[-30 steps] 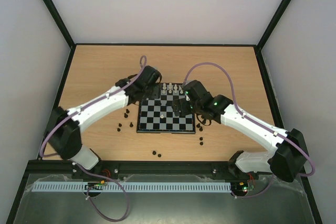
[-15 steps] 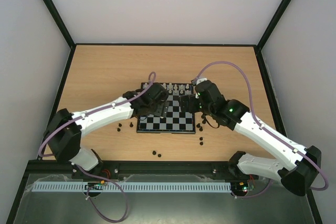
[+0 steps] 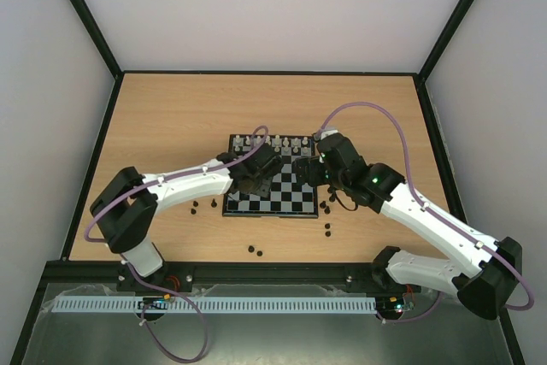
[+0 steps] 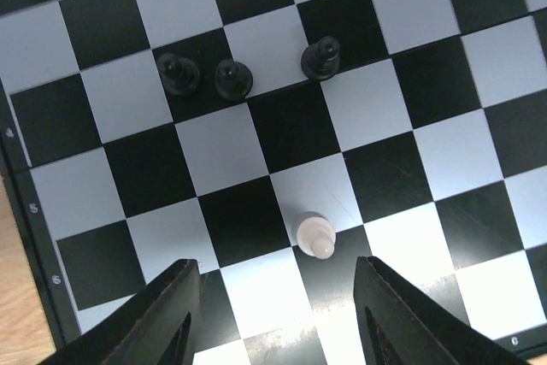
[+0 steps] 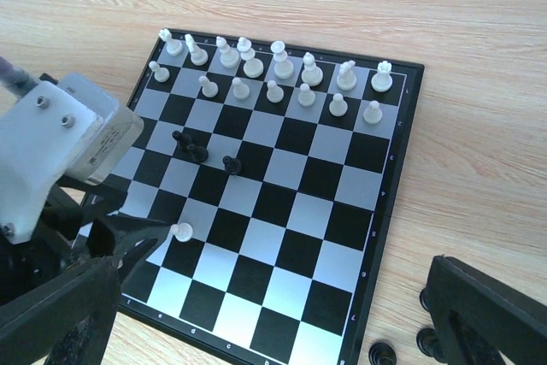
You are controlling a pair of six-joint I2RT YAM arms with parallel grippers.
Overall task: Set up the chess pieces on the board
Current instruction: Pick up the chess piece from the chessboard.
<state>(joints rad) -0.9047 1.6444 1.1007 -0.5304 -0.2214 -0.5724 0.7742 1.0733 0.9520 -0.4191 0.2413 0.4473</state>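
Note:
The board (image 3: 291, 199) lies mid-table, with white chess pieces (image 5: 278, 74) in two rows along its far edge. Three black pieces (image 4: 232, 79) stand close together on its left half. A lone white pawn (image 4: 314, 235) stands nearer the front. My left gripper (image 4: 278, 318) hovers open over the board with that pawn just ahead of its fingertips and nothing between them. From above, the left gripper (image 3: 255, 180) covers the board's left part. My right gripper (image 3: 306, 168) is wide open and empty above the board's right side, its fingers (image 5: 491, 318) framing the near squares.
Loose black pieces lie on the wooden table: a few right of the board (image 3: 327, 230), two in front (image 3: 255, 250), several to its left (image 3: 202, 205). More show by the board's corner (image 5: 381, 353). The left arm's white wrist housing (image 5: 60, 138) fills the left of the right wrist view.
My left gripper has come from the board's far-left corner toward the front, over the lone white pawn. The right gripper has drawn back from the board's middle toward its right edge.

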